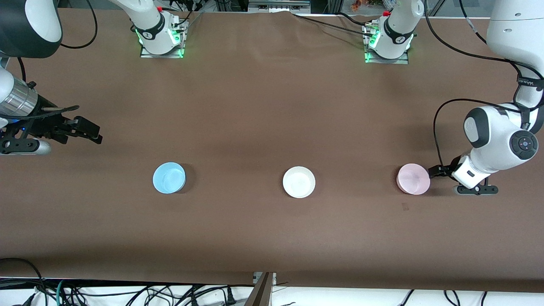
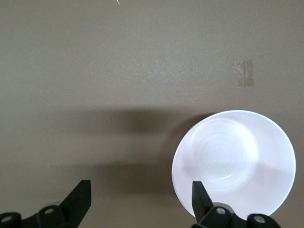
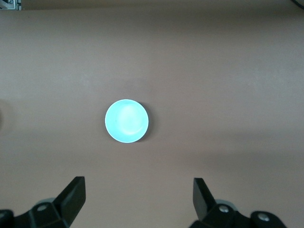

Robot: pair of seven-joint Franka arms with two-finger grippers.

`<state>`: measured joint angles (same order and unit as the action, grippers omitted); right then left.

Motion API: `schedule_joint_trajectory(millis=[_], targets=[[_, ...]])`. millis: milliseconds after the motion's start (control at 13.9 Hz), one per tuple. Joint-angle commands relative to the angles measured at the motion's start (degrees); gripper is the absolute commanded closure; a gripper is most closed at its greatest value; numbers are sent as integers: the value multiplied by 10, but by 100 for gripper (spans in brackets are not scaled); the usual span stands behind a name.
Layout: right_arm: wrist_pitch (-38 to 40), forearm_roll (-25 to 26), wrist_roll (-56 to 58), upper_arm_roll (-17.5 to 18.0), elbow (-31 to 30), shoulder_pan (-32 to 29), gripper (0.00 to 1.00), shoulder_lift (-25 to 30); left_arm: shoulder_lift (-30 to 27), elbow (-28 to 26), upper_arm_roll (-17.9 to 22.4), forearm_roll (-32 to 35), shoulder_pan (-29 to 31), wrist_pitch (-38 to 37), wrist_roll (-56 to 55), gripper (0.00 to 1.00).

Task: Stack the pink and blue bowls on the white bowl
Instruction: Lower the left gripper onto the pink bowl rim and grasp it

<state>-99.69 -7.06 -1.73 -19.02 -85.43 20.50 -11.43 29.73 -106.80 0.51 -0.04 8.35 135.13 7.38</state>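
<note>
Robot lab: bolted arm bases [image 1: 161,40], cables [image 1: 127,293].

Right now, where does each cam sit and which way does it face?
Front: high across the table, facing both bases; shows the blue bowl, white bowl, pink bowl, both arms.
Left wrist: on the left arm, looking down at the pink bowl, washed out white; open left pincer fingers at its rim.
Right wrist: high over the table, looking down at the blue bowl; open right pincer.
Shared: front and each wrist see that wrist's bowl.
</note>
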Motion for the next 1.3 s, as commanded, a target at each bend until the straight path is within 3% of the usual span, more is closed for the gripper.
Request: schedule_joint_trajectory(millis=[0,576,1225], targets=[[-6,3,2,4,-6,3,0,8,-5,-20,-3,-17,3,21,20,8],[-12,-1,0,1,-6,-4,0,4,-8,-55,-16,-17,4,50,17,14],[-13,-1,1,0,-7,-5,0,4,-3,-55,-16,-17,5,58,12,43]])
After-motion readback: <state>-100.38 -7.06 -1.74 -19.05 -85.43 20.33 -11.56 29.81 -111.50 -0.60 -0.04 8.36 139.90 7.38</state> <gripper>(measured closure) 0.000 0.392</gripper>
